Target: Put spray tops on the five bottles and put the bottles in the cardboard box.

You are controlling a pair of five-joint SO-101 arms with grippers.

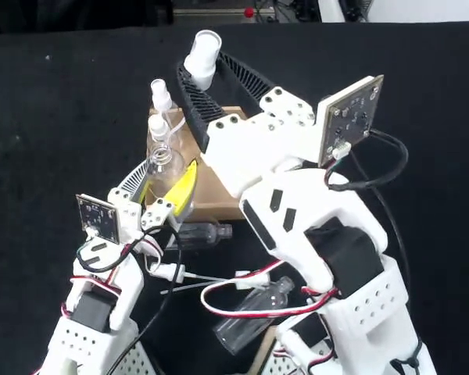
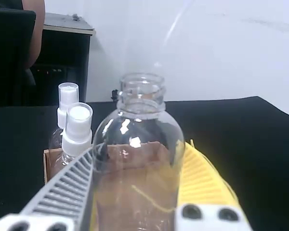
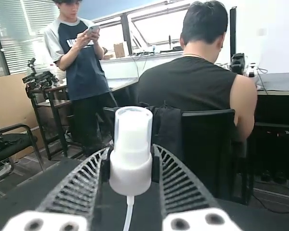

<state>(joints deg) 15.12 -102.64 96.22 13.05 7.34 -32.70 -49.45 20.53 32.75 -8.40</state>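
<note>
Right tool (image 3: 130,153) is clamped on a white spray top (image 3: 132,125), its thin dip tube (image 3: 128,214) hanging below, and in the high view it sits past the far edge of the cardboard box (image 1: 215,197). Left tool (image 2: 139,147) is closed around the belly of an open clear bottle (image 2: 135,163), upright, mouth (image 2: 141,82) bare, at the box's near-left corner. Two capped bottles (image 1: 161,92) (image 1: 157,125) stand in the box just beside it. Two uncapped bottles (image 1: 201,232) (image 1: 254,316) and two loose spray tops (image 1: 170,273) lie on the worktop (image 1: 62,117) on the near side of the box. Here's the danger, I'd say: that tube has to find a narrow mouth, and if it comes in off-centre it likely catches the rim and bends. Press down crooked and the top may seat askew, or the smooth bottle could slide or tip between those ribbed fingers. With the capped pair so close, a wide swing near the box could knock them over.
</note>
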